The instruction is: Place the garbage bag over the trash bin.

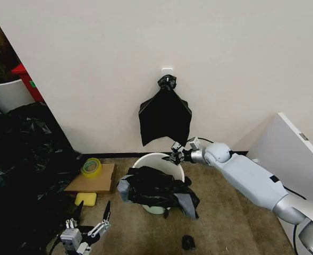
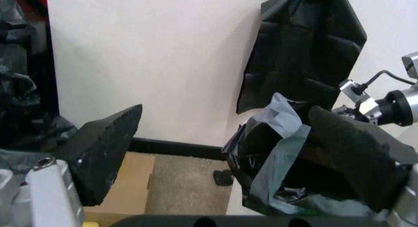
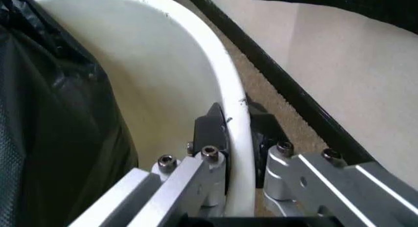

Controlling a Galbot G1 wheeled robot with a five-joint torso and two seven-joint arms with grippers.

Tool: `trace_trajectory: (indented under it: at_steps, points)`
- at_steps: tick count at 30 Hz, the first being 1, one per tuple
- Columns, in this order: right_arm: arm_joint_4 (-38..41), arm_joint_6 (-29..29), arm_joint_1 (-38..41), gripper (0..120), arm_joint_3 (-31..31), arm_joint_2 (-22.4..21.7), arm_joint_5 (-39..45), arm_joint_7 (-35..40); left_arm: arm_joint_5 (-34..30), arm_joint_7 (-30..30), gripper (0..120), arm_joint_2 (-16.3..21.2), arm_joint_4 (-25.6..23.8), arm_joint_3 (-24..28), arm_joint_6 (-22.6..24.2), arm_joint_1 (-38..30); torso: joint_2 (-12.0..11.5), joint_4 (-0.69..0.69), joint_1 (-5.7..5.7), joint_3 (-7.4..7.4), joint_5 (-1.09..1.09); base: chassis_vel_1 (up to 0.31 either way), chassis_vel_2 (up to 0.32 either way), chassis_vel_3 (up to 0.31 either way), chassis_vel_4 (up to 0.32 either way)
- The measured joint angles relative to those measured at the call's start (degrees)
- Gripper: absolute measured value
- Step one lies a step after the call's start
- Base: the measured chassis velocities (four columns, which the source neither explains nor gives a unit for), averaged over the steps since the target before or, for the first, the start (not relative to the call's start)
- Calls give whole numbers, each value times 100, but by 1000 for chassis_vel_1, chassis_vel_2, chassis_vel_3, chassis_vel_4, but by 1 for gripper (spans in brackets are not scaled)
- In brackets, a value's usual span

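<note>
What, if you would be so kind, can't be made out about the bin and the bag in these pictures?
- Trash bin: front wall and base hidden by the garbage bag in the head view.
- Garbage bag's mouth: lost in its own folds.
- Right gripper straddles the bin's rim; fingertip contact hidden behind the rim.
- Left gripper: body cut by the head view's bottom edge.

We stand on brown carpet point(image 1: 225, 212). Beside our left gripper point(image 1: 91, 219) lie cardboard point(image 1: 92, 180), a yellow sponge point(image 1: 86, 198) and a tape roll point(image 1: 91, 167).

Crumpled black garbage bag point(image 1: 157, 192) draped over white trash bin point(image 1: 157, 161) front.
</note>
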Motion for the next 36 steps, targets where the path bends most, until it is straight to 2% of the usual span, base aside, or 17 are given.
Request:
trace_trajectory:
  at_steps: [7, 11, 15, 19, 20, 22, 24, 28, 29, 33, 34, 36]
  points:
    - [194, -154, -246, 3, 142, -175, 484, 329, -31, -27, 100, -12, -6, 7, 4, 3, 0, 1, 0, 0, 1, 0, 0, 0, 0]
    - [723, -531, -749, 3, 518, -531, 1290, 1171, -130, -60, 100, -5, -79, 28, 71, -20, 0, -2, 0, 0, 1, 0, 0, 0, 0]
    - [1107, -687, -1033, 3, 744, -773, 1521, 1533, -195, -88, 100, 29, -90, 34, 112, -31, 0, 0, 0, 0, 2, 0, 0, 0, 0]
    - [1949, -855, -1736, 3, 1458, -1136, 2096, 2248, -297, -125, 100, 132, -173, 41, 264, -117, 0, -3, 0, 0, -1, 0, 0, 0, 0]
    - [1949, -855, -1736, 3, 1458, -1136, 2096, 2248, -297, -125, 100, 132, -173, 41, 264, -117, 0, -3, 0, 0, -1, 0, 0, 0, 0]
    - [2255, -869, -2151, 2, 1836, -1143, 2298, 2683, -342, -151, 100, 179, -239, 59, 359, -186, 0, 1, 0, -1, 1, 0, 0, 0, 0]
    - [2323, -870, -2266, 2, 1924, -1139, 2328, 2787, -352, -165, 100, 196, -258, 63, 387, -209, 0, 0, -1, -1, 0, 0, 0, 0, 0]
    - [2719, -858, -2958, 2, 2311, -1021, 2556, 3693, -442, -225, 100, 312, -377, 75, 512, -285, 0, -2, 0, -1, 1, 0, 0, 0, 0]
    - [2719, -858, -2958, 2, 2311, -1021, 2556, 3693, -442, -225, 100, 312, -377, 75, 512, -285, 0, -2, 0, -1, 1, 0, 0, 0, 0]
    - [2966, -829, -3259, 2, 2483, -685, 2894, 4847, -465, -273, 100, 355, -388, 86, 527, -318, 0, -1, -1, -1, -1, 0, 0, 0, 0]
    - [2966, -829, -3259, 2, 2483, -685, 2894, 4847, -465, -273, 100, 355, -388, 86, 527, -318, 0, -1, -1, -1, -1, 0, 0, 0, 0]
    - [3169, -834, -3375, 2, 2581, -443, 3080, 5539, -476, -289, 100, 370, -390, 89, 523, -308, 0, 1, -1, 0, 1, 0, 0, 0, 0]
